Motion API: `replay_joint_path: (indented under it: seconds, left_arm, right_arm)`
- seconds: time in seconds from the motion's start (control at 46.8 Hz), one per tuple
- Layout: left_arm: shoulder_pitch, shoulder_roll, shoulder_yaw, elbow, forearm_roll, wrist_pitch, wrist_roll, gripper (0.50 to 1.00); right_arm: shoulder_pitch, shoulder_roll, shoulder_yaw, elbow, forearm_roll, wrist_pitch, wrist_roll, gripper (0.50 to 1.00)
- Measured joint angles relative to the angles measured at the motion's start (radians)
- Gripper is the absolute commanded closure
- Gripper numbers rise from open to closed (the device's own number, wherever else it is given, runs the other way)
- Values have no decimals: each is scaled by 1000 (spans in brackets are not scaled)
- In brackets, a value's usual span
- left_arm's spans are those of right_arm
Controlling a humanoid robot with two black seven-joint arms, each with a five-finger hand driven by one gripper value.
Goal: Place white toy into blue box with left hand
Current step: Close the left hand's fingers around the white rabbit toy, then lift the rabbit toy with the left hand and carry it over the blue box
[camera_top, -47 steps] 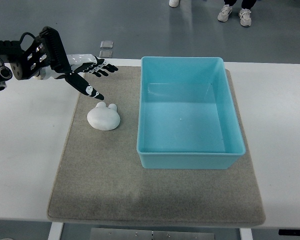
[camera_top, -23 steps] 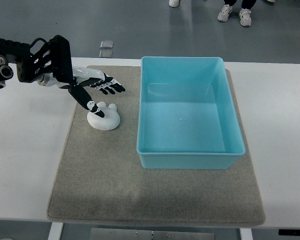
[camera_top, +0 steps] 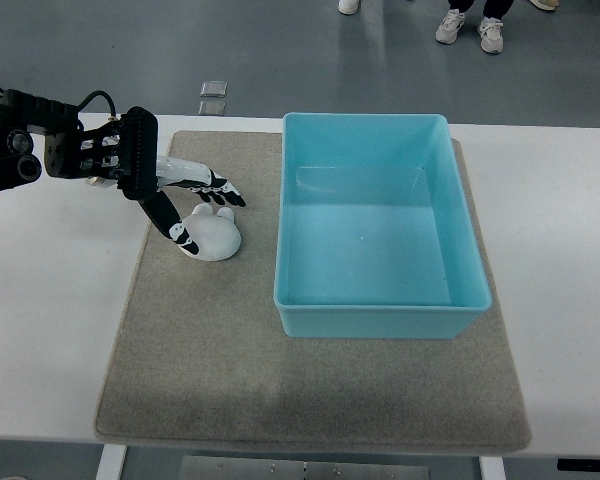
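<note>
Left arm (camera_top: 40, 150): enters from picture's left edge, black, reaching rightward. Left hand (camera_top: 185, 195): palm down, fingers (camera_top: 220, 188) spread and extended, thumb (camera_top: 175, 228) angled down and apart, holding nothing.

a single top view looks steeply down from the robot's side, taking in the middle of the white table (camera_top: 560, 250), with grey floor (camera_top: 280, 50) across the frame's upper edge.

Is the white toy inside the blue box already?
No, the white toy sits on the grey mat to the left of the blue box, with the left robot hand reaching over it.
</note>
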Motion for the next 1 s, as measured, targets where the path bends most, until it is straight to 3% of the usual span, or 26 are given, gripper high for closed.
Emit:
replay_joint_path:
  seconds: [0.15, 0.321, 0.513, 0.705, 0.897, 1.004]
  left_arm:
    - [3, 0, 0, -15, 56, 7, 0, 594]
    - [19, -12, 0, -21, 81, 75, 0, 598]
    - [38, -20, 4, -19, 86, 106, 0, 694]
    - [43, -21, 5, -12, 96, 120, 1, 859]
    - [43, -21, 1, -10, 111, 153, 1, 909]
    - [43, -21, -5, -10, 111, 156, 1, 909]
  right_arm:
    - [0, 0, 0, 0, 0, 0, 0, 564]
    - [0, 0, 0, 0, 0, 0, 0, 564]
    - [0, 0, 0, 0, 0, 0, 0, 564]
    - [0, 0, 0, 0, 0, 0, 0, 564]
    - [0, 0, 0, 0, 0, 0, 0, 564]
    - [0, 0, 0, 0, 0, 0, 0, 564]
